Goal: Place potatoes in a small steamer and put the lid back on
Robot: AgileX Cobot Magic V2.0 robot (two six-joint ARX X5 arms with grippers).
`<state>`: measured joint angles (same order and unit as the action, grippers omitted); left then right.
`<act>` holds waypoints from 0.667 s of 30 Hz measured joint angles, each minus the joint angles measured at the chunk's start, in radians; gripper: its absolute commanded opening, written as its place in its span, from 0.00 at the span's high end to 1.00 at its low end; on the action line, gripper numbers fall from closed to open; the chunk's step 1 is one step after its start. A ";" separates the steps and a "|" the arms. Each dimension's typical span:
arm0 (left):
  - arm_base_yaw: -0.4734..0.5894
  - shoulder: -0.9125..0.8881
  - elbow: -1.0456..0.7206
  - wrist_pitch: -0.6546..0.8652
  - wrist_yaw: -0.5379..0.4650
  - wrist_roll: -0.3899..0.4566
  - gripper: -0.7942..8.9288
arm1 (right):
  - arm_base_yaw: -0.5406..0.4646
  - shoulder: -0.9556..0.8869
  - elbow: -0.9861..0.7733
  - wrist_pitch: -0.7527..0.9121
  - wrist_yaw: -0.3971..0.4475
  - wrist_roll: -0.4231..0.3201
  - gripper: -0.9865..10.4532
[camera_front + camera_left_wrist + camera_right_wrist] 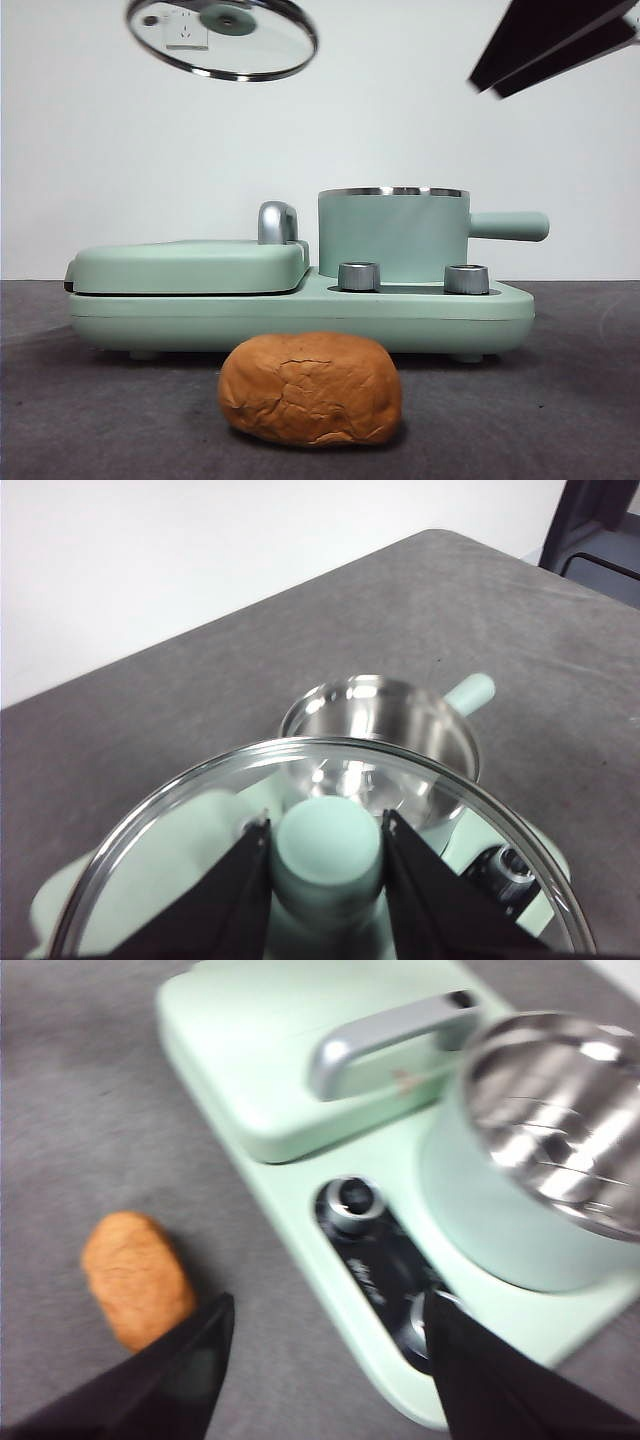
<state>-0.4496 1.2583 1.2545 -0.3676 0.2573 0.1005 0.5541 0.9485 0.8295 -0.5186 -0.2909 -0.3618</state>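
The lid [222, 38], a glass disc with a steel rim, hangs tilted high at the upper left of the front view. My left gripper [326, 825] is shut on its mint-green knob [328, 850], up and to the left of the small steamer [380, 720]. The steamer [393, 235] stands uncovered on the right of the appliance, its steel inside bare. The potato [312, 388], an orange-brown cracked lump, lies on the table in front of the appliance. My right gripper [328, 1305] hangs open in the air up and to the right of the potato [135, 1275], and shows as a dark tip [560, 45] at the upper right.
The mint-green appliance base [300, 305] carries a flat griddle cover [190, 265] with a steel handle [277, 222] on its left half. Two steel dials [359, 276] sit in front of the pot. The pot's side handle [510, 226] points right. Grey table all around.
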 measured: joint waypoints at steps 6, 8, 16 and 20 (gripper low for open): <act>0.055 -0.124 -0.130 -0.007 -0.001 -0.026 0.91 | 0.116 0.080 0.000 0.006 -0.020 -0.032 0.64; 0.075 -0.171 -0.167 -0.011 -0.001 -0.040 0.91 | 0.154 0.106 0.000 0.006 -0.020 -0.052 0.64; 0.145 -0.316 -0.230 -0.109 -0.002 -0.053 0.91 | 0.245 0.218 0.000 0.011 -0.021 -0.123 0.64; 0.169 -0.361 -0.232 -0.131 -0.003 -0.060 0.91 | 0.257 0.285 0.000 0.046 -0.021 -0.140 0.58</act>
<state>-0.2810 0.8974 1.0225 -0.4984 0.2539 0.0402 0.8116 1.2331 0.8295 -0.4725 -0.3115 -0.5018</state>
